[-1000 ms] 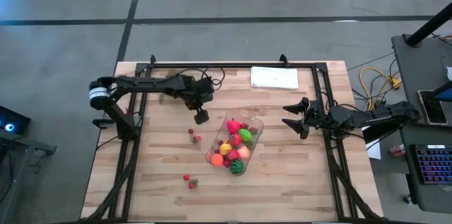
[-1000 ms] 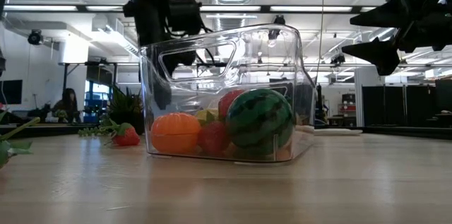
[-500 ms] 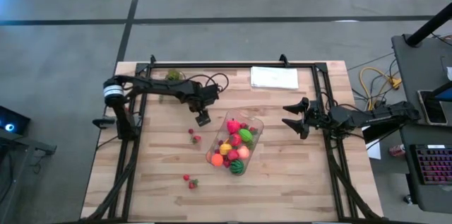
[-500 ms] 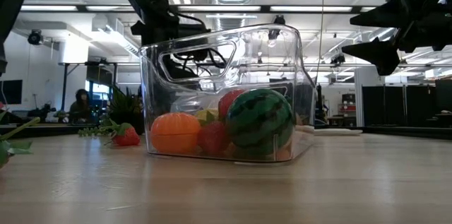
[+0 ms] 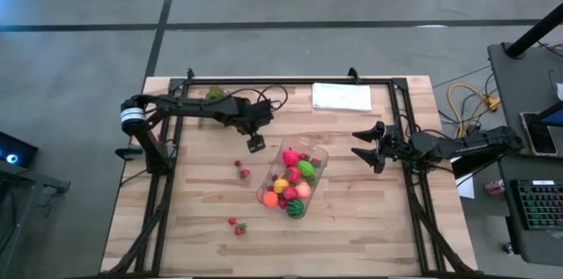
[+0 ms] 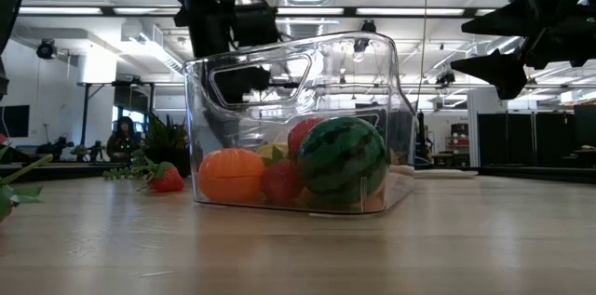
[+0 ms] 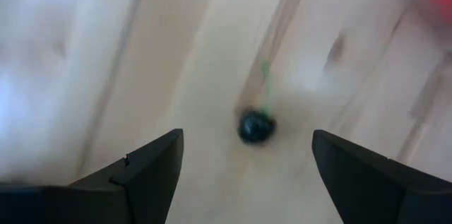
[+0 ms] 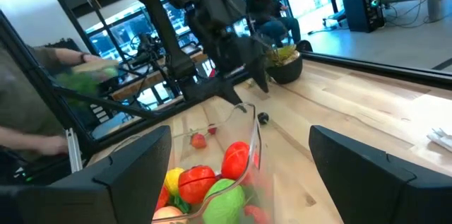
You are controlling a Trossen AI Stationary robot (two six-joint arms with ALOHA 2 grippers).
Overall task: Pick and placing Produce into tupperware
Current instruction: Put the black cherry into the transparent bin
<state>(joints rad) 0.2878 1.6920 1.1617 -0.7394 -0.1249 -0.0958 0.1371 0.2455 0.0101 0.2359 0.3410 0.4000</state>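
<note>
Now: left arm over a small dark piece, tub half filled

Tupperware (image 5: 293, 180) sits mid-table, holding most of the Produce (image 5: 291, 184): watermelon, orange, red, yellow and green pieces, heaped toward its near end. Loose pieces remain on the wood: a strawberry pair (image 5: 240, 170) just beside the tub's left side, another strawberry pair (image 5: 236, 223) nearer the front edge.

Left gripper (image 5: 255, 143) hangs above the table, fingers spread and empty. Straight below and between them, in the left wrist view, lies a small dark round piece (image 7: 253, 126) with a thin green stem; likely the next pick, which would explain the downward pose. Tub lies near, to the gripper's right and forward; the closer strawberry pair just short of it.

Right gripper (image 5: 369, 146) waits off the tub's right side, raised, fingers apart, nothing held. Potted plant (image 5: 215, 94) and white sheet (image 5: 341, 96) lie along the far edge.
</note>
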